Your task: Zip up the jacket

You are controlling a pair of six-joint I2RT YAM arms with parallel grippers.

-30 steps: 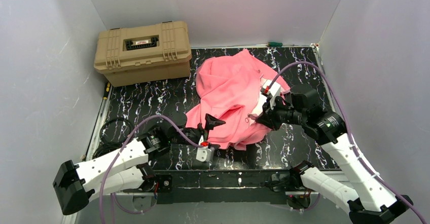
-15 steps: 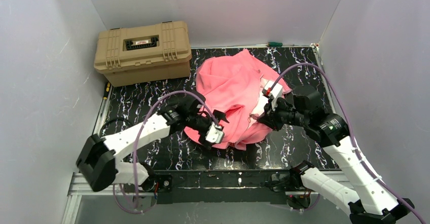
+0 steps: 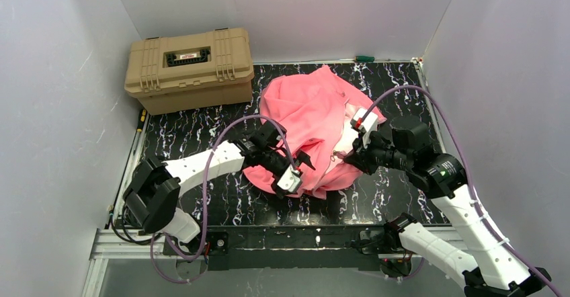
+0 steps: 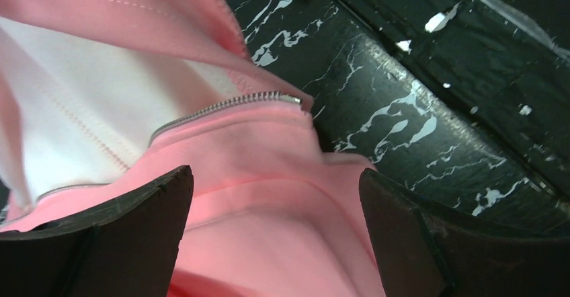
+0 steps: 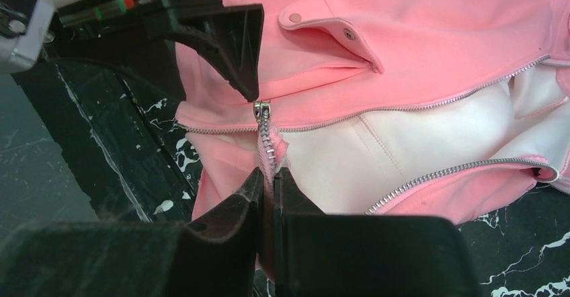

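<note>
**Zipper start: right pinch set, left jaws wide**

The jacket (image 3: pixel 309 119) lay bunched on the table (image 3: pixel 201 125), front open and pale lining showing, its lower edge toward both arms. The right gripper (image 5: pixel 267 183) was closed to a narrow slit on a thin pink strip of the front edge that carried zipper teeth; the slider (image 5: pixel 262 110) sat just beyond its tips, free of them. Behind the slider one row of teeth ran off to the right of the jaws, and a second row lay apart from it, nearer the gripper's body. The row behind was not seated in the slider.

The left gripper (image 4: pixel 275 243) stood wide open and held nothing. Pink hem filled the gap between its fingers, and the zipper teeth (image 4: pixel 228 103) ended just past the tips, with bare table beyond.

The step in hand looked like joining the zip — one arm holding the side with the slider while the other went for the other side's loose lower end. Little of the zip seemed closed. The next move probably called for the left jaws to close on the hem without dragging cloth from the right pinch.
</note>
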